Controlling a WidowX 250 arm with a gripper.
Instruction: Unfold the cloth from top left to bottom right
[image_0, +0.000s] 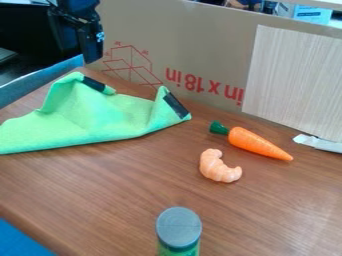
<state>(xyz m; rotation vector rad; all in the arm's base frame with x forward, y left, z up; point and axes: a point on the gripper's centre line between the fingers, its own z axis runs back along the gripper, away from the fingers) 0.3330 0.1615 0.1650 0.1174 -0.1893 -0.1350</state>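
Cloth (100, 117), green, lies along the left part of the table (127, 195), its folded-up ridge towards the far edge and its left end running out of the view. Its long axis goes from the left side across to a pointed right corner, which stops short of the carrot (257, 143). Two dark patches show on it, one by the raised far-left peak and one at the right corner.

The gripper (91, 55) hangs over the table's far left corner, just above that peak as seen here, near but apart from the cloth. Whether it is open or closed I cannot tell; the cloth is not in its hold. That peak is the nearest part to it, so the first grip likely belongs there, with a short drop. From there the pull should cross the cloth's long axis at a slant, towards the near right. The toy croissant (218, 167) sits off to that side, and a wide sweep might drag the fabric into it.
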